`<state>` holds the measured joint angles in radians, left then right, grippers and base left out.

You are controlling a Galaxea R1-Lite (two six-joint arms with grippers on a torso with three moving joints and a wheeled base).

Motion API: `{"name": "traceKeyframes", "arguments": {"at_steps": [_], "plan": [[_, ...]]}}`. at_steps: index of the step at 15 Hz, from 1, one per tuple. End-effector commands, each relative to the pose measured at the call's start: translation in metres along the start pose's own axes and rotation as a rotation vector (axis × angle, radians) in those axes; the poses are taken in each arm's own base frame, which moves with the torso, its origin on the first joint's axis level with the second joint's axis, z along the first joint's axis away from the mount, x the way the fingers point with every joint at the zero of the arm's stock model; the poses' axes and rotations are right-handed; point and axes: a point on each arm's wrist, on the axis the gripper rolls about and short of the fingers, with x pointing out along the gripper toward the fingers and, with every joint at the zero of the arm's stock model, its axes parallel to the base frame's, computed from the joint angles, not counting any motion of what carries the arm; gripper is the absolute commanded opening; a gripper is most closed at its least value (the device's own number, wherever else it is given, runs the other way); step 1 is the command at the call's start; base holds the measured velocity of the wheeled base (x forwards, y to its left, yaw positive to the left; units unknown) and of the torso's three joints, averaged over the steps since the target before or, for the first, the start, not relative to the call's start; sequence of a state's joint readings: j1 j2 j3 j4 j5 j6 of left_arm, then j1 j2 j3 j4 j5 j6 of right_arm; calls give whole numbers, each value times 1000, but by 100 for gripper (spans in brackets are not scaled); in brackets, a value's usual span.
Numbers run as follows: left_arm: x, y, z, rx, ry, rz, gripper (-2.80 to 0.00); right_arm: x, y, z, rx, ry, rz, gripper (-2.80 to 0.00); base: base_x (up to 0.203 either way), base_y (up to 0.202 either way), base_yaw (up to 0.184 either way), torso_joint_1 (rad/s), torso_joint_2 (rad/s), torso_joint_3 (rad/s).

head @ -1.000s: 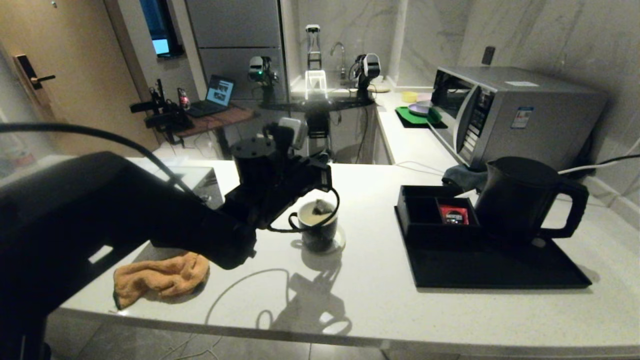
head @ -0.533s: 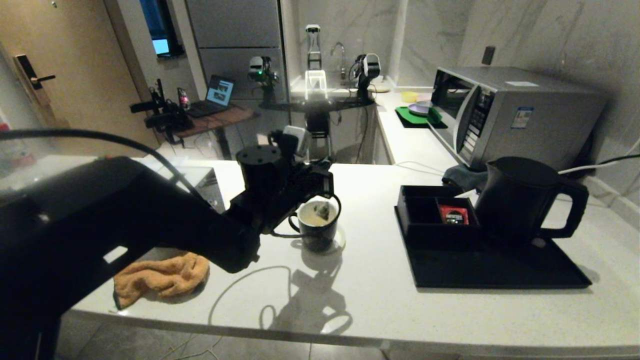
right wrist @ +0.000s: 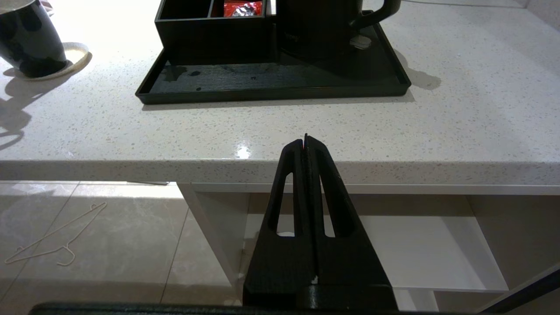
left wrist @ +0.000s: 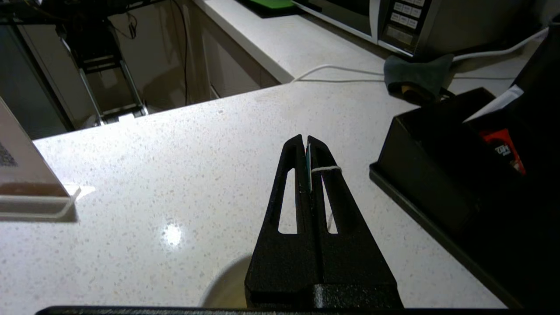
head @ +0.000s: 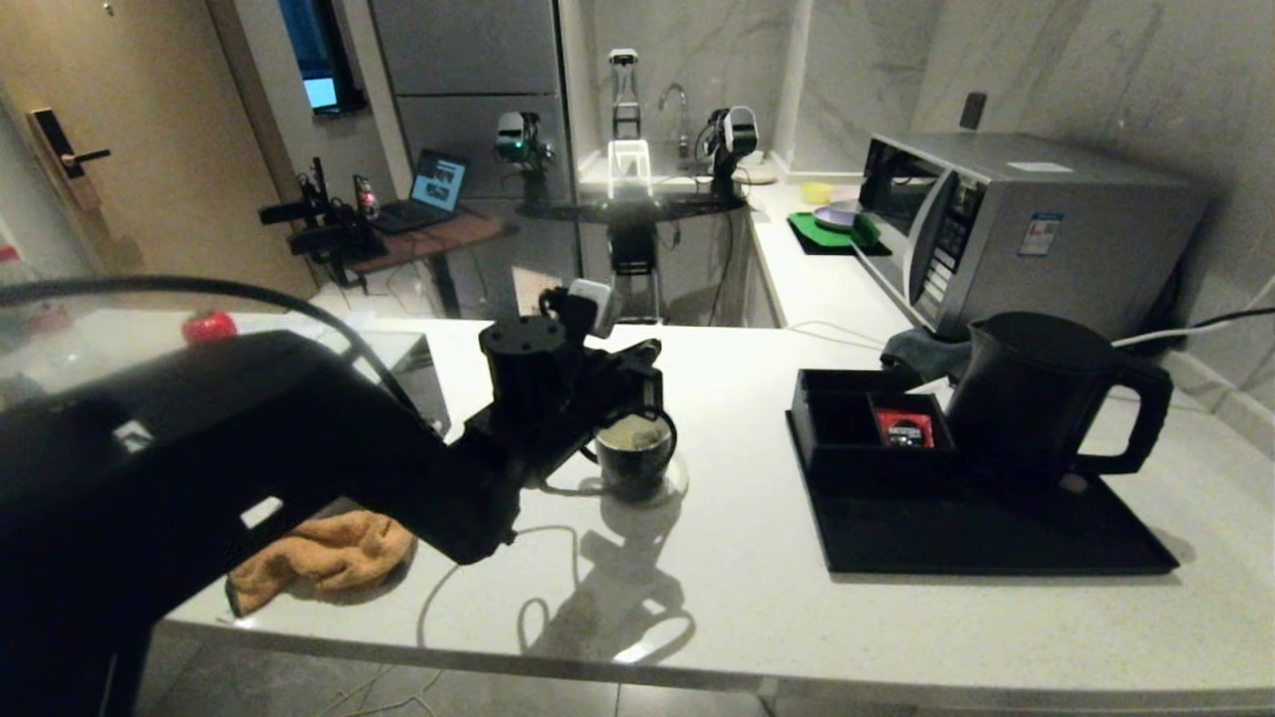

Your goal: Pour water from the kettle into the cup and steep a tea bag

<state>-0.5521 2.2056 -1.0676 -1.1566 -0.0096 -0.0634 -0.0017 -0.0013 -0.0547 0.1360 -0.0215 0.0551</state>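
The cup (head: pixel 635 460), a black mug with a cream inside, stands on a pale coaster at the counter's middle. Pale water (head: pixel 623 438) shows in it, and the tan tea bag (head: pixel 649 434) sits low inside. My left gripper (head: pixel 649 370) hovers just above the cup's rim, shut on the tea bag's tag (left wrist: pixel 308 165). The white string (left wrist: pixel 326 169) loops over one finger. The kettle (head: pixel 1036 398) stands upright on the black tray (head: pixel 996 543) to the right. My right gripper (right wrist: pixel 305 140) is shut on nothing, parked above the counter's front edge.
A black compartment box (head: pixel 857 423) with a red packet (head: pixel 904 428) sits on the tray beside the kettle. An orange cloth (head: pixel 319 556) lies at the front left. A microwave (head: pixel 1026 224) and a dark cloth (head: pixel 921 351) stand behind the kettle.
My left gripper has come down a little over the cup, and the tea bag has sunk lower inside it. The kettle and the right arm have not moved.
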Motion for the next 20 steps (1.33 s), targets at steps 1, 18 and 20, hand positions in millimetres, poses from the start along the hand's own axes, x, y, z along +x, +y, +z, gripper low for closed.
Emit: {"name": "traceKeyframes", "arguments": {"at_steps": [1, 18, 20], "plan": [[0, 1, -14, -1, 22, 2, -280, 0, 0, 0, 0, 1, 0, -280, 0, 0, 0, 0, 0, 0], [-11, 5, 30, 15, -119, 15, -280, 0, 0, 0, 0, 1, 0, -280, 0, 0, 0, 0, 0, 0], [-11, 8, 25, 16, -108, 22, -280, 0, 0, 0, 0, 1, 0, -280, 0, 0, 0, 0, 0, 0]]}}
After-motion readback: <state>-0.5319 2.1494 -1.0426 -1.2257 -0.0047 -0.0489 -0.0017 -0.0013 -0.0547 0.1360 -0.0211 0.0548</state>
